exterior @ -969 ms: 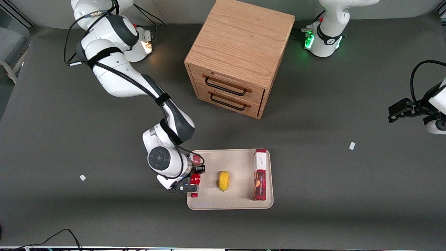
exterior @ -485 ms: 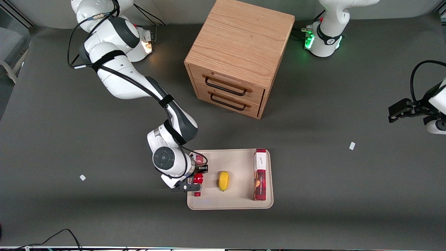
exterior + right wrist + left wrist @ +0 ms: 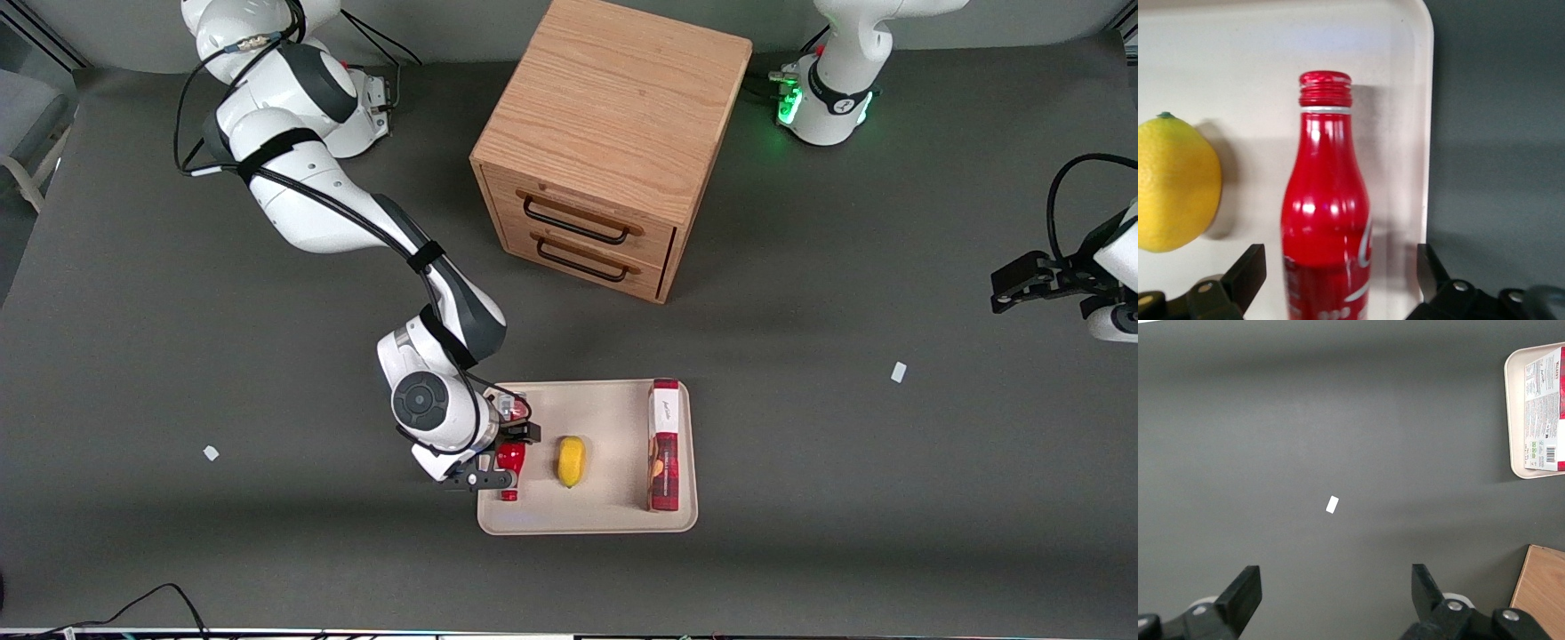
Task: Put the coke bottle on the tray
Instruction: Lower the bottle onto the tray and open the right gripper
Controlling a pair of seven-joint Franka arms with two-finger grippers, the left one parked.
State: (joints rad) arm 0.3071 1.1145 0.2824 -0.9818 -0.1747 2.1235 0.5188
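Two fingers (image 3: pixel 1245 277) of the gripper (image 3: pixel 508 460) sit spread wide with clear gaps to the coke bottle (image 3: pixel 1327 213) between them, so nothing's gripped; the bottle lies on the tray (image 3: pixel 613 409), at its edge toward the working arm's end of the table, just beside a lemon (image 3: pixel 571 460); a red-and-white box (image 3: pixel 663 444) lies along the tray's edge toward the parked arm; a wooden cabinet (image 3: pixel 609 133) sits farther from the front camera.

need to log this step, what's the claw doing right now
Claw: open, fingers wide on either side of the coke bottle, which lies on the tray beside the lemon.
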